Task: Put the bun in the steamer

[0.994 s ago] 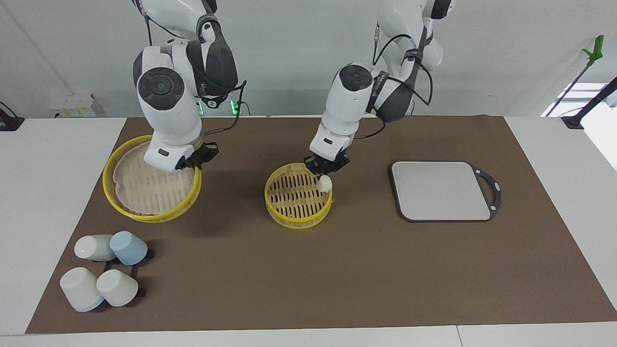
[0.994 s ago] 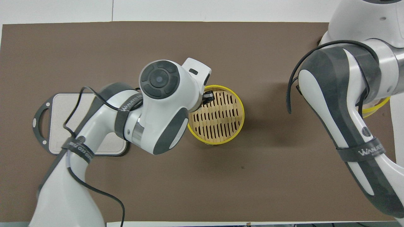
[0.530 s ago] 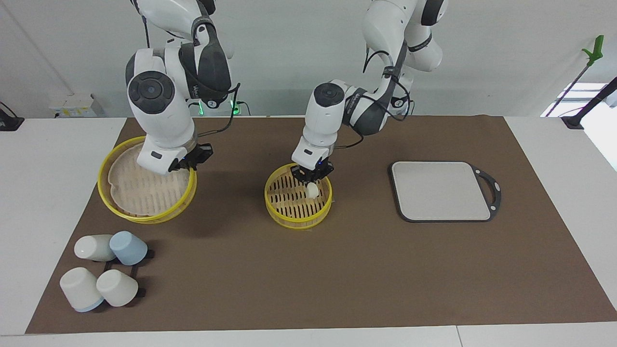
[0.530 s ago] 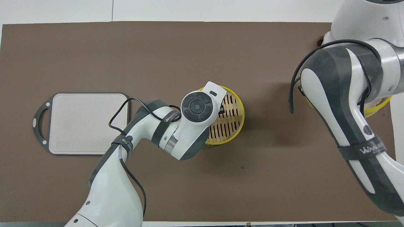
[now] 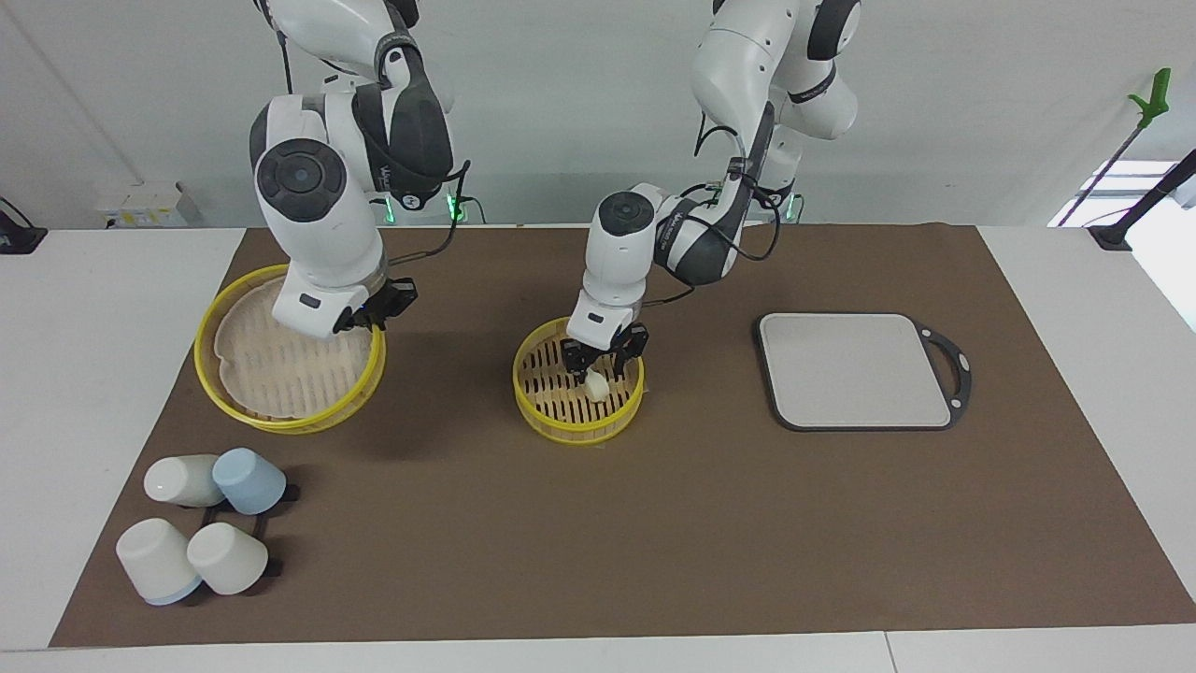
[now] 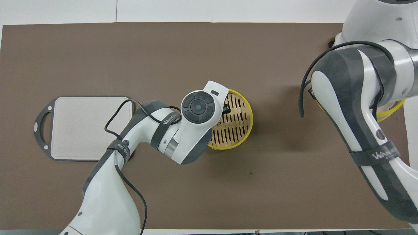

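The left gripper (image 5: 603, 365) has its jaws apart; just below them the rounded, pale bun (image 5: 595, 385) lies on the slatted floor of the round yellow-rimmed steamer (image 5: 537, 411). The right gripper (image 5: 374, 318), jaws together, holds a lined basket (image 5: 245, 411) up by its rim.

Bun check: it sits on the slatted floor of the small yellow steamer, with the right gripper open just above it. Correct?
Not quite. The bun does lie in the small steamer, but the open gripper above it is the left gripper, as the facing view shows.

Left gripper (image 5: 603, 360) points down, jaws apart; right gripper (image 5: 374, 313) holds a basket up
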